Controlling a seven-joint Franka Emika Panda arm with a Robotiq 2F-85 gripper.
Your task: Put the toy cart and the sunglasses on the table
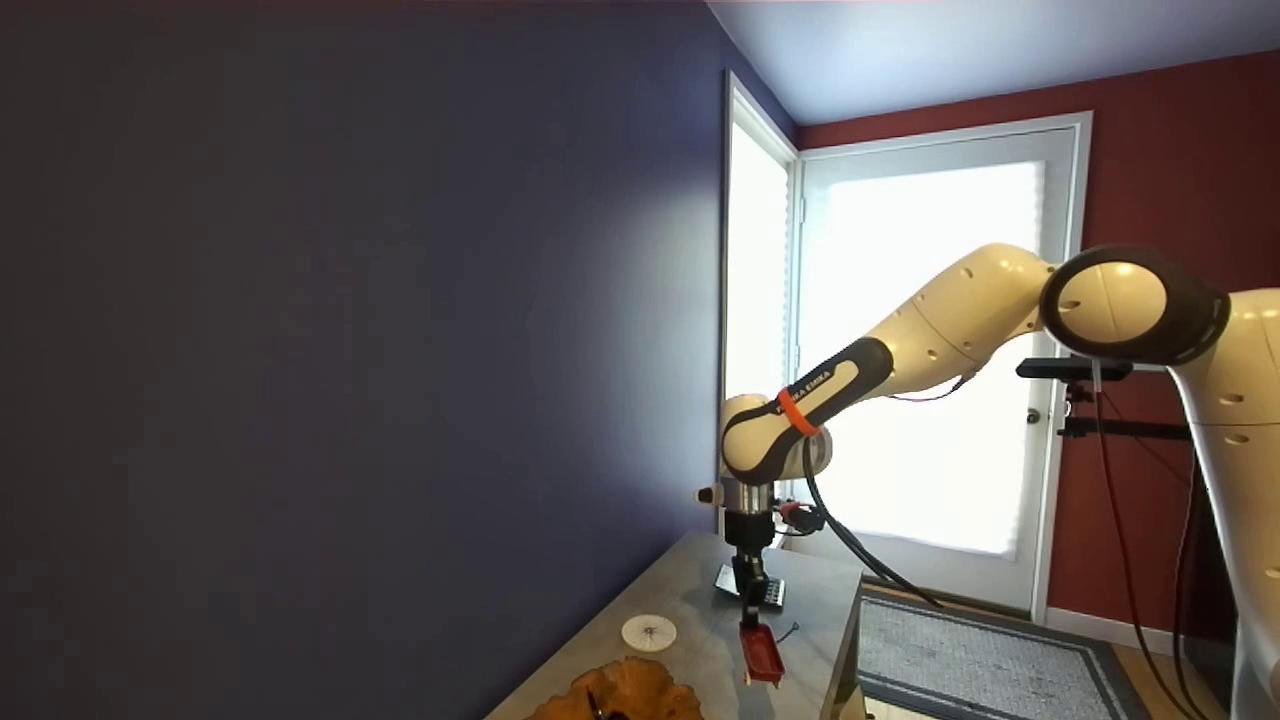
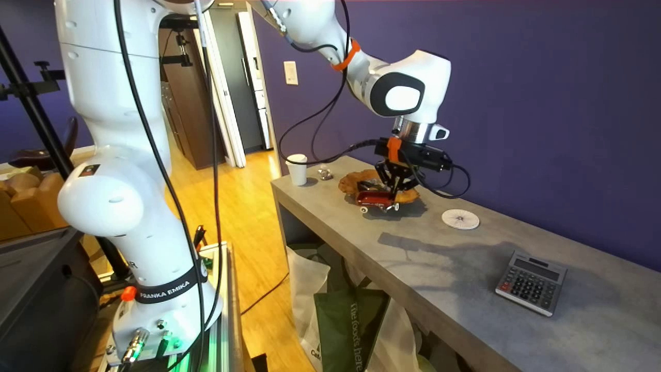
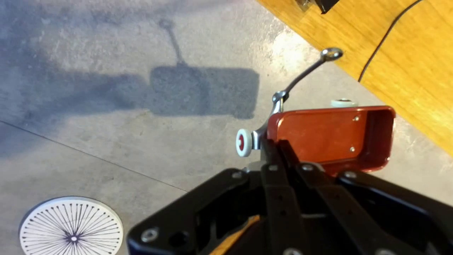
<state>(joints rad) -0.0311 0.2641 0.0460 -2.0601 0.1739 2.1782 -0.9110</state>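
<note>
My pincer (image 3: 277, 143) is clenched on the toy cart (image 2: 375, 198), pinching its red wall near the handle end. The cart hangs in the air, its shadow (image 3: 203, 90) lying apart from it on the table (image 2: 454, 289). I judge the step in hand to be setting this cart down, with the sunglasses to follow.

From left to right in an exterior view, a white cup (image 2: 297, 169) stands near the left front corner. Next comes the wooden bowl (image 2: 350, 183); a dark thing (image 2: 367, 184) in it may be the sunglasses, but I cannot tell. I hold the cart before that bowl. In the wrist view its far end shows right by the table's front edge, with floor (image 3: 417, 71) beyond, so I would draw it inward before lowering. Further right, the coaster (image 2: 460, 219) lies toward the wall edge, then the calculator (image 2: 532, 281).

Between coaster and front edge I see room for four wheels. The next move calls for a slow, level descent until they touch, then letting go; the jutting handle (image 3: 304, 75) could swing.
</note>
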